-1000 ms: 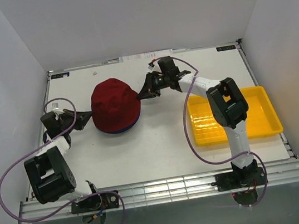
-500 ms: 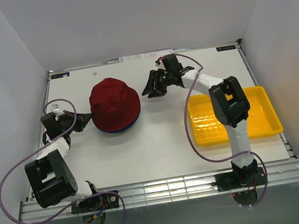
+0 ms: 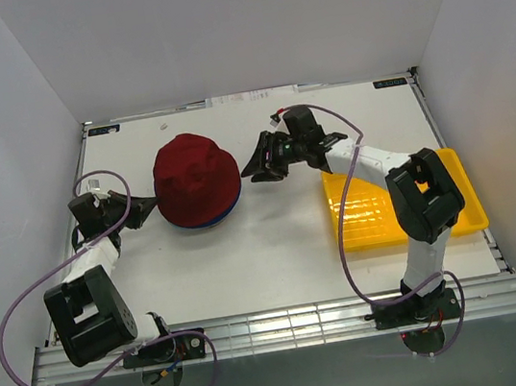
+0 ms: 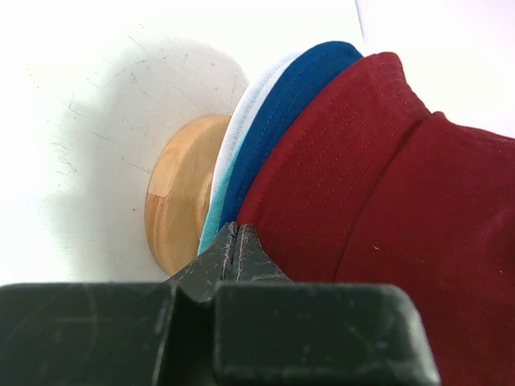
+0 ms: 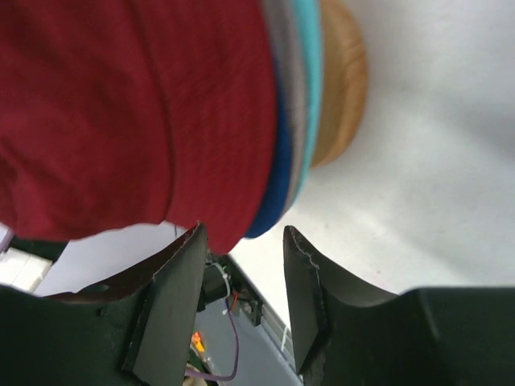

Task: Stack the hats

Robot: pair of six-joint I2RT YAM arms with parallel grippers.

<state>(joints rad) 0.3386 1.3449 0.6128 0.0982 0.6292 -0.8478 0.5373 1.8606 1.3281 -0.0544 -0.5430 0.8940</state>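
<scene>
The hats (image 3: 198, 181) sit piled as one dome on a round wooden stand (image 4: 177, 217), left of centre on the white tabletop (image 3: 276, 248). The red hat (image 4: 386, 185) is outermost. Below its rim peek the blue hat (image 4: 290, 104), a pale grey hat (image 5: 279, 72) and a teal hat (image 5: 309, 72). All are woven cloth with rows of stitching round floppy brims, so they should be light, limp and grippy rather than slippery. I would pinch a brim edge, since a crown would likely just cave in. The left end effector (image 4: 237, 245) is pressed together at the brim edges, seemingly with the red hat's brim edge in it, though the close view makes that hard to confirm. The right end effector (image 5: 243, 233) is spread and empty, just beside the pile.
</scene>
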